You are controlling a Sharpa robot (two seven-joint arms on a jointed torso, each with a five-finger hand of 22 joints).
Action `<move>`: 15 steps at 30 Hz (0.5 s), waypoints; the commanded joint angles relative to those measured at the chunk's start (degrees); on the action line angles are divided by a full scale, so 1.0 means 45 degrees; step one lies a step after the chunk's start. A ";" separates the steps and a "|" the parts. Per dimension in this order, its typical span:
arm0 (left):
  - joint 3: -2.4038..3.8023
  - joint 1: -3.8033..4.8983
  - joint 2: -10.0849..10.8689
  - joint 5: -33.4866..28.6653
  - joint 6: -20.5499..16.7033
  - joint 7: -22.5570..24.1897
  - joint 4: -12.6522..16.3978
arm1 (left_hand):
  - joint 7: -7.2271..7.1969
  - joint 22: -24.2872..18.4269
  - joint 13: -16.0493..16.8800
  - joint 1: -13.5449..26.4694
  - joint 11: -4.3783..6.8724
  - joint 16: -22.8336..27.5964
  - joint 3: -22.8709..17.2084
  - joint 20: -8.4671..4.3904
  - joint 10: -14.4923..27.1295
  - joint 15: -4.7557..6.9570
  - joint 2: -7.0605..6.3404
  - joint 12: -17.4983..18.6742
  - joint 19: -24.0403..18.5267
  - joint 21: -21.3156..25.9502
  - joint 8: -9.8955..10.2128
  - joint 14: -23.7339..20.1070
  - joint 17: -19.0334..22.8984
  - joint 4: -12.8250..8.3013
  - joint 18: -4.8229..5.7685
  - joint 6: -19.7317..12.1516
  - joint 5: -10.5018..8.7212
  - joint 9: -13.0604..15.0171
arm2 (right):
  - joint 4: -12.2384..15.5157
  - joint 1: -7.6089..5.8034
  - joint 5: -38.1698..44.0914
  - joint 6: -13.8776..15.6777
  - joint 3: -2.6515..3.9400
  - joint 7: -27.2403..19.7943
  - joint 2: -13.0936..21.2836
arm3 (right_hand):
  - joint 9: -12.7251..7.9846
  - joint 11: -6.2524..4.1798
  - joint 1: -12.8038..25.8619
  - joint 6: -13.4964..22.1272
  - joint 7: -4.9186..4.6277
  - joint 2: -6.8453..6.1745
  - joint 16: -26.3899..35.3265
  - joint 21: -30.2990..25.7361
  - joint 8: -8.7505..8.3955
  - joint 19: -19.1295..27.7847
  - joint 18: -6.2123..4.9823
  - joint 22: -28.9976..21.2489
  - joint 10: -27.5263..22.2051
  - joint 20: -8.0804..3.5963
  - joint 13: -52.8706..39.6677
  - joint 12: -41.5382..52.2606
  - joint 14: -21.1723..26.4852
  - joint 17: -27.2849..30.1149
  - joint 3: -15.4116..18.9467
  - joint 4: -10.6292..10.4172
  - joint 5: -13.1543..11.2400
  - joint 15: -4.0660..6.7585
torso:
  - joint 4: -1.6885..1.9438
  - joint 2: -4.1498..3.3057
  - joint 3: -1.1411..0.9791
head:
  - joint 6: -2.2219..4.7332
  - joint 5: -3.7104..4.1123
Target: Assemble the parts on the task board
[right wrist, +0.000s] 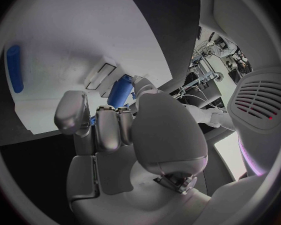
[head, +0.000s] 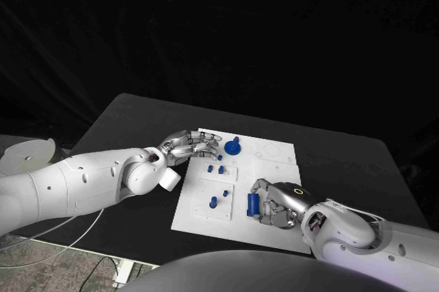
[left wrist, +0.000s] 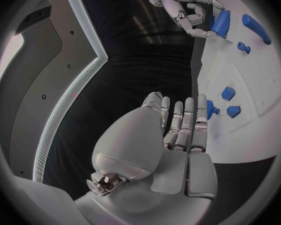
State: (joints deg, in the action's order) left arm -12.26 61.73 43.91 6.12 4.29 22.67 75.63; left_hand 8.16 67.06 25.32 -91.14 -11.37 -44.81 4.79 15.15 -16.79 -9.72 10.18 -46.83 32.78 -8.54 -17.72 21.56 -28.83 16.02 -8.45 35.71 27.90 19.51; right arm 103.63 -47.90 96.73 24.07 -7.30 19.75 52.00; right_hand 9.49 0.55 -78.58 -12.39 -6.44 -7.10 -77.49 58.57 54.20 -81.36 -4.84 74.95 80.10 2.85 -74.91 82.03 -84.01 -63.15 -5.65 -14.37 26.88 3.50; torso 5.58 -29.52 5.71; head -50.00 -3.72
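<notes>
The white task board (head: 275,171) lies mid-table. My left hand (head: 190,145) hovers over its far left edge with fingers stretched out (left wrist: 181,120) and nothing in them; a round blue part (head: 233,147) stands just past the fingertips (left wrist: 210,108). My right hand (head: 275,203) is over the board's near side, its fingers curled round a blue cylinder (head: 252,204), seen pinched in the left wrist view (left wrist: 222,22) and beyond my right hand (right wrist: 115,135) as a blue cylinder (right wrist: 120,91).
Two small blue pieces (head: 216,170) stand in one board plate, two more (head: 217,198) in the plate nearer me. Another long blue part (right wrist: 14,69) lies farther off. Black table (head: 128,127) surrounds the board; a cable trails at the front left.
</notes>
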 commanded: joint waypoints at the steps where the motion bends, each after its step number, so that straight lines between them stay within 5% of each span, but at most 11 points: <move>1: 0.0012 -0.0016 -0.0024 -0.0052 0.0322 0.0005 -0.0002 | 0.0035 0.0020 -0.0025 0.0052 -0.0089 -0.0058 -0.0081 0.0086 0.0002 -0.0126 0.0129 -0.0065 0.0034 0.0071 -0.0062 0.0005 0.0013 -0.0026 -0.0162 -0.0089 0.0081 -0.0018 | -0.0019 0.0015 0.0280 -0.0268 -0.0003 0.0036 -0.0030 | 0.0048 -0.0039 -0.0217 0.0031 0.0032 -0.0048 0.0038 -0.0060 0.0114 0.0036 -0.0220 0.1632 -0.0101 -0.0033 -0.0195 -0.0075 -0.0165 0.0007 -0.0064 0.0156 0.0526 0.0005 | 0.0001 -0.0006 -0.0004 | 0.0000 0.0003; 5: 0.0012 -0.0021 -0.0023 -0.0052 0.0349 -0.0019 -0.0002 | 0.0040 0.0023 -0.0030 0.0055 -0.0097 -0.0063 -0.0088 0.0089 -0.0005 -0.0134 0.0134 -0.0066 0.0035 0.0072 -0.0064 0.0011 0.0012 -0.0025 -0.0160 -0.0088 0.0082 -0.0020 | -0.0021 0.0017 0.0316 -0.0266 -0.0003 -0.0007 -0.0049 | 0.0101 -0.0041 -0.0342 0.0092 0.0028 -0.0112 0.0045 -0.0081 0.0236 0.0049 -0.0222 0.1629 -0.0142 -0.0039 -0.0157 -0.0103 -0.0156 0.0017 -0.0215 0.0270 0.1097 0.0009 | 0.0002 -0.0013 -0.0001 | 0.0000 -0.0006; 11: 0.0012 -0.0024 -0.0021 -0.0052 0.0404 -0.0057 0.0001 | 0.0061 0.0038 -0.0052 0.0065 -0.0130 -0.0093 -0.0116 0.0107 -0.0048 -0.0172 0.0145 -0.0074 0.0041 0.0077 -0.0077 0.0049 0.0007 -0.0023 -0.0151 -0.0083 0.0085 -0.0027 | -0.0012 0.0020 0.0365 -0.0253 -0.0003 -0.0045 -0.0059 | 0.0141 -0.0032 -0.0469 0.0197 0.0014 -0.0182 0.0052 -0.0090 0.0326 0.0059 -0.0222 0.1627 -0.0117 -0.0038 -0.0200 -0.0078 -0.0145 0.0026 -0.0327 0.0383 0.1244 0.0003 | -0.0002 -0.0013 -0.0002 | 0.0000 -0.0011; 15: 0.0012 -0.0027 -0.0023 -0.0052 0.0419 -0.0062 -0.0002 | 0.0061 0.0038 -0.0052 0.0065 -0.0130 -0.0093 -0.0116 0.0107 -0.0048 -0.0172 0.0145 -0.0074 0.0041 0.0077 -0.0077 0.0049 0.0007 -0.0023 -0.0151 -0.0083 0.0085 -0.0027 | -0.0002 0.0022 0.0308 -0.0024 -0.0003 -0.0122 -0.0045 | 0.0324 -0.0036 -0.0403 0.0000 0.0022 -0.0160 -0.0023 0.0049 0.0763 0.0017 -0.0202 0.1661 -0.0008 -0.0043 -0.0334 0.0018 -0.0188 -0.0108 -0.0597 0.0376 0.2032 0.0009 | -0.0008 -0.0011 -0.0004 | 0.0000 -0.0023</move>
State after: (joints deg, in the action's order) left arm -12.25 61.66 43.91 6.12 4.77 22.25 75.61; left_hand 8.37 67.14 25.18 -90.90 -11.58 -45.04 4.62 15.36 -17.00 -9.93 10.41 -46.83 32.99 -8.54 -17.71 21.76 -28.84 15.85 -8.45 35.50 27.89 19.45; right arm 103.61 -47.89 97.40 23.76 -7.28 19.61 51.77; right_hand 10.61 0.35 -80.09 -11.81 -6.56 -7.86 -77.49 58.48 57.05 -81.36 -4.84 74.94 79.90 2.86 -74.91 81.78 -84.01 -63.51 -7.96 -12.55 35.27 3.50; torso 5.57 -29.57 5.71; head -50.00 -3.80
